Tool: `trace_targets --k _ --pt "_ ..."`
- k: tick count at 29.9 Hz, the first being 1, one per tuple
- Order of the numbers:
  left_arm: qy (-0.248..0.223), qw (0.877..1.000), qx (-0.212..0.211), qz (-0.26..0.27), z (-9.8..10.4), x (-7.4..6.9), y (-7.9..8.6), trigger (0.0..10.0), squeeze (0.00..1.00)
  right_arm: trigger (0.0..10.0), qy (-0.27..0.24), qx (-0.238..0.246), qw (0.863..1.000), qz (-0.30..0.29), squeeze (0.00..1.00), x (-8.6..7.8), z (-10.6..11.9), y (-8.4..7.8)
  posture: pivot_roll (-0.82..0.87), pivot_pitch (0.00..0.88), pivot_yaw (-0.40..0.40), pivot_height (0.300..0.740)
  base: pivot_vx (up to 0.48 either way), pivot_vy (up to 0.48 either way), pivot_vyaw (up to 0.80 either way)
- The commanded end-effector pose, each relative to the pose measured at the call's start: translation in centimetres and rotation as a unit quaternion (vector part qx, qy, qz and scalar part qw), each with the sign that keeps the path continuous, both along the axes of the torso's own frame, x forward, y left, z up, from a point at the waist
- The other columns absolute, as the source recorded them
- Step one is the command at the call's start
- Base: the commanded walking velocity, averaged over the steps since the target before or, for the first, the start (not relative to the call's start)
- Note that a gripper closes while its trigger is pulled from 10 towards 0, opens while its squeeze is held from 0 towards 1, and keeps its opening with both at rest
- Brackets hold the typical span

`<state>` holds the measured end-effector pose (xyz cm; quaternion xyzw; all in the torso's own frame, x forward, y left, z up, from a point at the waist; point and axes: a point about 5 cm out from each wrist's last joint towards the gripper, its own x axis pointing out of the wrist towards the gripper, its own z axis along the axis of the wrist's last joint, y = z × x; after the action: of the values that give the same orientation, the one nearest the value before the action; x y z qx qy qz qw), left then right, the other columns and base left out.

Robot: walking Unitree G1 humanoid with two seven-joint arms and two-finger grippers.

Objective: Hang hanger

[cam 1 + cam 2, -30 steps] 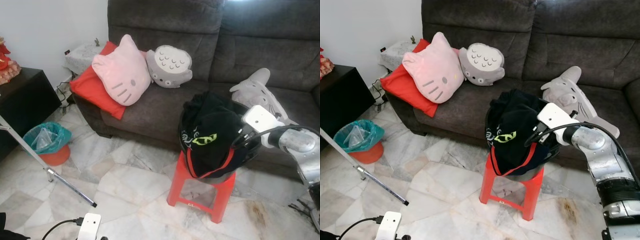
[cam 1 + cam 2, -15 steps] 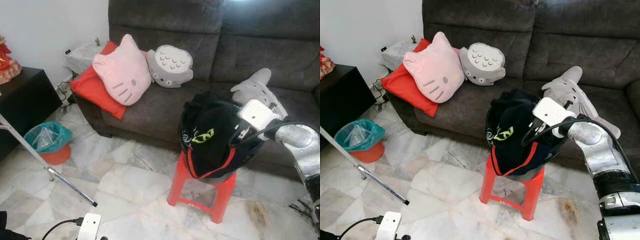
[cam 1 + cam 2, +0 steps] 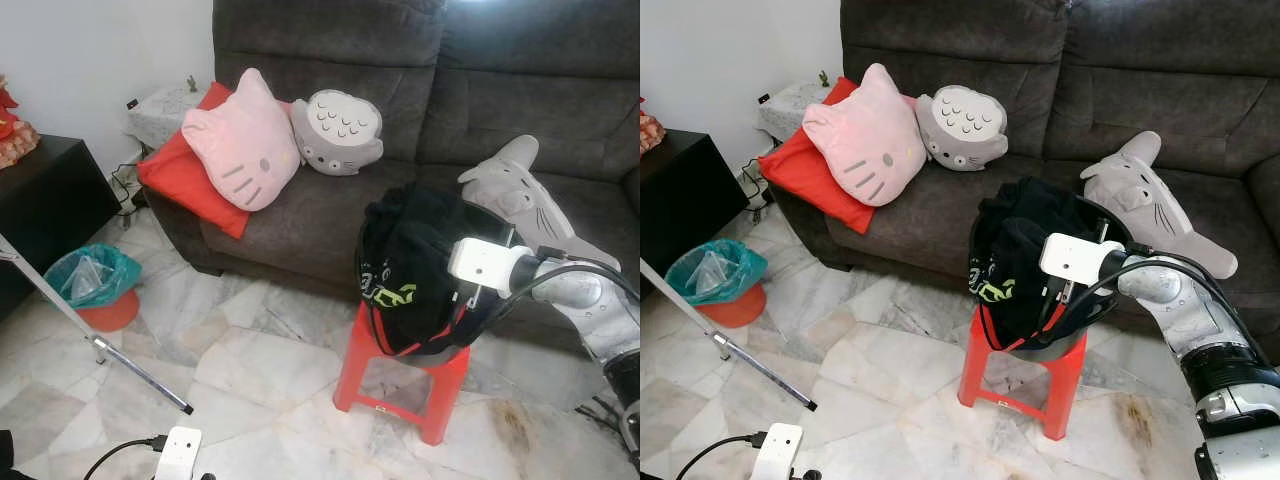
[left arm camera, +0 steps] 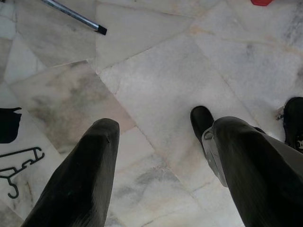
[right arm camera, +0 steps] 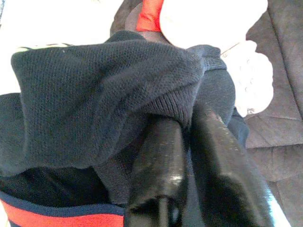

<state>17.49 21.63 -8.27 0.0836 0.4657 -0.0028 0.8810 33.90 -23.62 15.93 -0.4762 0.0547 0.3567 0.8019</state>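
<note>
The right gripper [image 5: 182, 142] pinches a fold of the black shirt [image 3: 415, 265] heaped on the red stool [image 3: 400, 385]; lift straight up, slowly. The left gripper [image 4: 161, 156] hangs spread open, the hanger [image 4: 19, 165] on the floor beside it.

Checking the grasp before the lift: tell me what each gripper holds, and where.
The right gripper pinches a fold of the black garment heaped on the red stool. The left gripper holds nothing.

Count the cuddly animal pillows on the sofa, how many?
3: the pink cat pillow leaning on a red cushion, the grey owl pillow beside it, the grey shark plush further right.
</note>
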Motion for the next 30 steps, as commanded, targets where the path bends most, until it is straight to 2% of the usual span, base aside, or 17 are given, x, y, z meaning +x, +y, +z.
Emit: trace_targets --k 1,17,20,30 --pt "-0.002 1.000 0.000 0.008 0.0 -0.2 0.2 10.0 0.00 10.0 -0.009 0.001 1.000 0.012 1.00 0.3 0.7 0.2 -0.11 0.000 0.063 0.736 0.000 0.000 0.00" --pt "-0.004 1.000 0.000 0.011 0.0 -0.1 0.2 10.0 0.00 10.0 -0.067 0.009 0.997 0.037 1.00 0.6 2.3 1.3 -0.11 0.000 0.061 0.736 0.000 0.000 0.00" --pt "-0.004 1.000 0.000 0.012 0.0 -0.1 0.2 10.0 0.00 10.0 -0.084 0.027 0.996 0.035 1.00 0.7 2.7 1.5 -0.11 0.000 0.059 0.736 0.000 0.000 0.00" --pt "-0.004 1.000 0.001 0.011 0.0 -0.1 0.2 10.0 0.00 10.0 -0.130 0.130 0.982 0.045 1.00 0.4 4.6 2.8 -0.11 0.000 0.062 0.736 0.000 0.000 0.00"
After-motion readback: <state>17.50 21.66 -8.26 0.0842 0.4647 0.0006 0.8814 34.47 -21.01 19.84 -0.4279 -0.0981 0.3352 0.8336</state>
